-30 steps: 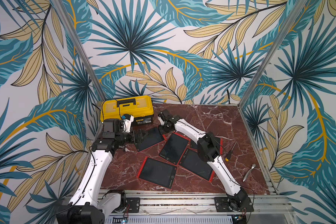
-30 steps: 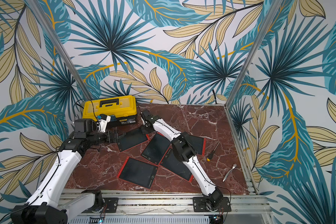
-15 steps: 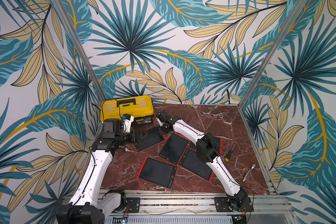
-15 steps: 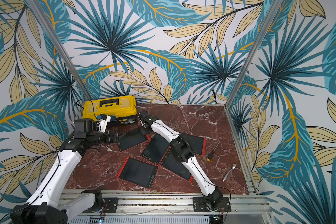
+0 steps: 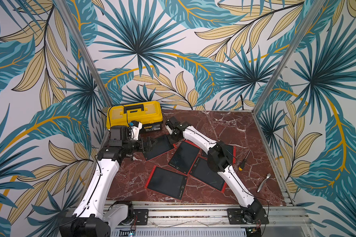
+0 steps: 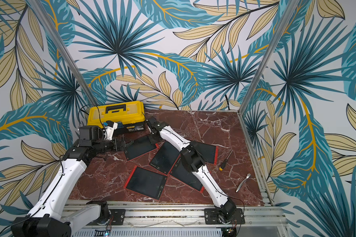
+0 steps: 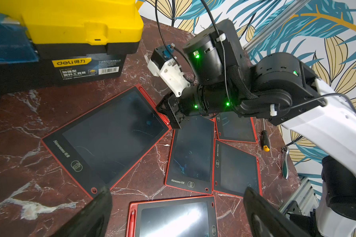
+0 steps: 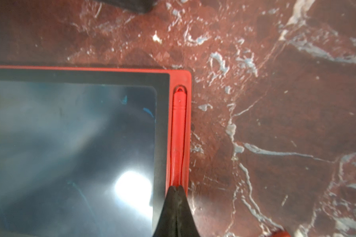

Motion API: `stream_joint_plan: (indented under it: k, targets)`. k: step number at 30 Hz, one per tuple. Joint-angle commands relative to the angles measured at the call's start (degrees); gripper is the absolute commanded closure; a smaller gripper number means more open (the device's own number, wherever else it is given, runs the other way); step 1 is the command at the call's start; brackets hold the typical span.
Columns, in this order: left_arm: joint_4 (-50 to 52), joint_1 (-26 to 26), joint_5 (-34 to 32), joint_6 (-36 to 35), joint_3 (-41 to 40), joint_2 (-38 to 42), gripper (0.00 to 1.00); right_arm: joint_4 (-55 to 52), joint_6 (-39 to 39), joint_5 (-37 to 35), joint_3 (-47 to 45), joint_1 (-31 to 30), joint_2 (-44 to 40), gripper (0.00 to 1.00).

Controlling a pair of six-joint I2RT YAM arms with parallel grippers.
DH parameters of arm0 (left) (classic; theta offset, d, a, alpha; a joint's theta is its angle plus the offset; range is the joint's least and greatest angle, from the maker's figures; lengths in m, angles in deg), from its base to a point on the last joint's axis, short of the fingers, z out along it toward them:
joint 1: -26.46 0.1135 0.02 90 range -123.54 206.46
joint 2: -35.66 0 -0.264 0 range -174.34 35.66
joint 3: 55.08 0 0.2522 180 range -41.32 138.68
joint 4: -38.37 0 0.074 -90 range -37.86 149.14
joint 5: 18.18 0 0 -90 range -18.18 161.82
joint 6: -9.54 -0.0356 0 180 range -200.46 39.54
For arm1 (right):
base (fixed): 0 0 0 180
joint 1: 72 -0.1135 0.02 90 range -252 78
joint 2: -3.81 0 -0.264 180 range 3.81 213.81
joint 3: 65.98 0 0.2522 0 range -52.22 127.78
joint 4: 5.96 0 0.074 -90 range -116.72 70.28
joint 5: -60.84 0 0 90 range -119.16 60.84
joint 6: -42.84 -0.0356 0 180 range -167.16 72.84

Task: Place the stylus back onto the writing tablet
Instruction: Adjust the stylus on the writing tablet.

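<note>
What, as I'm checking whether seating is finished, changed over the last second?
The right gripper, jaws shut, shifted slightly to the robot's left, nearer the yellow plastic toolbox, tips over the end of the red plastic stylus lying in the side slot of the red-framed black writing tablet. Nothing grasped or released. The left gripper, jaws open, the other tablets and the yellow-handled screwdriver stayed put.

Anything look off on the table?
Red-framed black writing tablets lie scattered at mixed angles, edges touching. Red stylus lies straight along its slot, with the shut right gripper on it. No damage or spills visible.
</note>
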Motion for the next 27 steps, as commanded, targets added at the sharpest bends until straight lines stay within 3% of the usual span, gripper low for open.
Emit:
stream_joint_plan:
  k: [1, 9, 15, 20, 27]
  targets:
    - [0.47, -0.40, -0.50, 0.46, -0.46, 0.46, 0.00, -8.57, 1.46, 0.41, -1.01, -0.72, 4.42, 1.00]
    - [0.50, -1.09, -2.31, 3.17, 0.06, -0.03, 0.00, 5.94, -3.14, 3.67, -12.54, 0.79, -8.30, 1.00]
    - [0.48, -4.28, -6.51, 5.72, 1.31, -3.35, 0.13, 11.78, -4.48, 5.20, -23.90, 2.82, -20.44, 0.98]
    - [0.47, -6.42, -8.13, 6.75, 3.77, -9.45, 0.39, 15.09, -6.24, 8.43, -36.21, 4.77, -31.11, 0.90]
    - [0.55, -9.96, -10.40, 4.77, 10.29, -19.81, 0.66, 21.93, -7.76, 12.54, -54.71, 6.74, -46.31, 0.71]
